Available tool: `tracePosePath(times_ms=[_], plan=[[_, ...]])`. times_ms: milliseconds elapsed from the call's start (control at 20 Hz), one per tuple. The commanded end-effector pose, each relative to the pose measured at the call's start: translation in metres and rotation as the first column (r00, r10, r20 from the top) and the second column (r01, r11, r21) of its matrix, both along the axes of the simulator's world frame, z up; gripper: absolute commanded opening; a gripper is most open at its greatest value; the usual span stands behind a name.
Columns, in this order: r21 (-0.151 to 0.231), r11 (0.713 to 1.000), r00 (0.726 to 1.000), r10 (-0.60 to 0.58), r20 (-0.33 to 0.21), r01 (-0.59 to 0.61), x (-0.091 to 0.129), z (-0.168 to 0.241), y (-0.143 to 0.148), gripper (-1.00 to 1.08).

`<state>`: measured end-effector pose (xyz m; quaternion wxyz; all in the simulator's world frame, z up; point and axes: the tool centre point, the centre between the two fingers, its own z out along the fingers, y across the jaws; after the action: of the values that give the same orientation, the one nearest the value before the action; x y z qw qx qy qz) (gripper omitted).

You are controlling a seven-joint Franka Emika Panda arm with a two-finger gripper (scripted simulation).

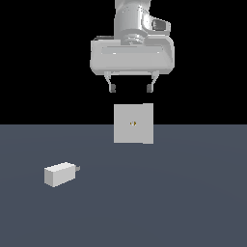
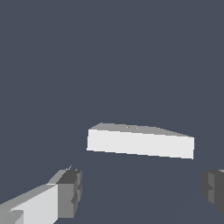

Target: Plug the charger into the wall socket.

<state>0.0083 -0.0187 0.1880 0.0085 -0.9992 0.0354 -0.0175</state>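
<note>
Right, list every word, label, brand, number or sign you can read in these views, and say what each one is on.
None: no readable text in either view.
wall socket: only a tiny gold-and-dark hole mark at its centre, no lettering.
charger: plain off-white block with grey prongs, no label.
gripper: open above the socket, plain grey and white, no brand or number visible.

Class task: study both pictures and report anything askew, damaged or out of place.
Nothing stands out. The charger lies on the floor toward the exterior view's left, prongs pointing to that view's right. The wall socket stands upright and square. The end effector hangs open above the socket, holding nothing.
</note>
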Motion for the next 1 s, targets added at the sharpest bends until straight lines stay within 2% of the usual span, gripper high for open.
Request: tracePosePath(times_ms=[0, 450, 950], plan=[[0.0, 1.0, 1.0, 0.0, 0.0, 0.0, 0.0, 0.0, 0.0, 1.0], [-0.005, 0.999, 0.999, -0.032, 0.013, 0.032, -0.009, -0.007, 0.007, 1.0], [-0.016, 0.99, 0.989, -0.136, 0.056, 0.138, -0.036, -0.031, 0.032, 1.0]])
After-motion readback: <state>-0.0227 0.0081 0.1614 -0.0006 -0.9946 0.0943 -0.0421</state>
